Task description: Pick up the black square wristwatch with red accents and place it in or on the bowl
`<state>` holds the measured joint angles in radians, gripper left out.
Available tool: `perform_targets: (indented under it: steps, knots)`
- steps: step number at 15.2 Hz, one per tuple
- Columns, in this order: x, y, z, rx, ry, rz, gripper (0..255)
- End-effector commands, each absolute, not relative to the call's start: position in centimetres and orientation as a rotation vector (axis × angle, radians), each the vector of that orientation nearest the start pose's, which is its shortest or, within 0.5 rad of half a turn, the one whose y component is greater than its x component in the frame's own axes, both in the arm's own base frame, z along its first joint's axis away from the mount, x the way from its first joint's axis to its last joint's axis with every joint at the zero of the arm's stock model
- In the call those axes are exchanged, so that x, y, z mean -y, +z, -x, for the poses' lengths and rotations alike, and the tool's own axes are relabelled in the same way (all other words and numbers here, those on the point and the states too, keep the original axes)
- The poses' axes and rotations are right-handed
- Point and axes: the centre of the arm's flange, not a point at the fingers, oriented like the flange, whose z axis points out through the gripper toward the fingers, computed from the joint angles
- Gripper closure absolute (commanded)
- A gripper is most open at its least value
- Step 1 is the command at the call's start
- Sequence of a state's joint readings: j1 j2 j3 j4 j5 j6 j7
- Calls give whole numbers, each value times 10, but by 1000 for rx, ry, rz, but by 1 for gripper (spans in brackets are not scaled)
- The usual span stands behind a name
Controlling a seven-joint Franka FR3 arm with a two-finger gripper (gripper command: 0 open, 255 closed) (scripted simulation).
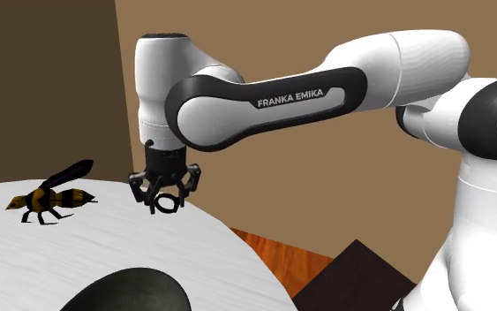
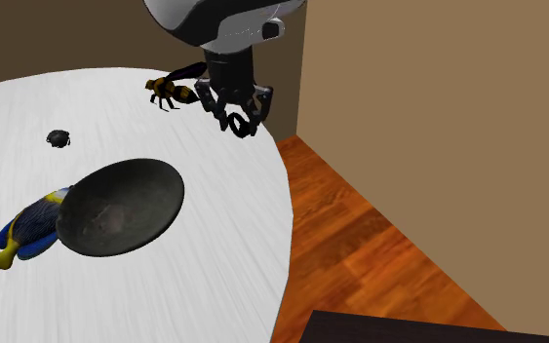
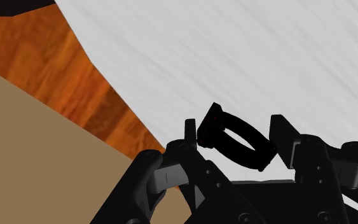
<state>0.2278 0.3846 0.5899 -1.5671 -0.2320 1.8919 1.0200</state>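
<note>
The all-black two-finger claw (image 1: 165,193) (image 2: 235,115) (image 3: 234,135) hangs from the white arm with dark joints (image 1: 326,84) over the rim of the round white worktop (image 1: 105,238) (image 2: 223,224) (image 3: 266,57), on the side nearest the tan wall (image 1: 282,35) (image 2: 438,97); its fingers (image 3: 190,135) are drawn in partway and clasp the black wristwatch with a looped strap and a tiny red mark (image 1: 167,204) (image 2: 239,123) (image 3: 238,140) between them. In the wrist view each fingertip presses an end of the wristwatch, which lies slanted across the gap; the strap's loop droops below the fingertips in the shoulder view. Whether the wristwatch is clear of the worktop or just touching it, I cannot tell; in the second exterior view it looks to sit slightly above the surface.

The dark grey, mottled round bowl (image 1: 127,287) (image 2: 155,185) stands on the worktop well apart from the claw, nearer the middle of the second exterior view; a blue and yellow toy fish (image 2: 23,229) lies against the bowl's rim on the second exterior view's left. A black and yellow striped toy wasp with dark wings (image 1: 52,199) (image 2: 170,90) stands on the worktop near the claw, at the shoulder view's left of it; a small dark rounded lump (image 2: 59,138) sits alone between the wasp and the bowl, towards the second exterior view's left.

Beyond the worktop's edge lies an orange-brown wooden floor (image 1: 259,247) (image 2: 360,234) (image 3: 56,70); a dark brown flat slab (image 1: 352,274) (image 2: 428,326) shows low down beside it.
</note>
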Motion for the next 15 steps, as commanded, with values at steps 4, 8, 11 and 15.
perform_targets:
  steps: [4, 8, 11, 15]
  knots:
    - [-433, 478, -496, -258, -19, 3131, 255]
    - [-433, 499, -496, -258, -19, 3131, 255]
    - [-433, 515, -496, -258, -19, 3131, 255]
    - [-433, 536, -496, -258, -19, 3131, 255]
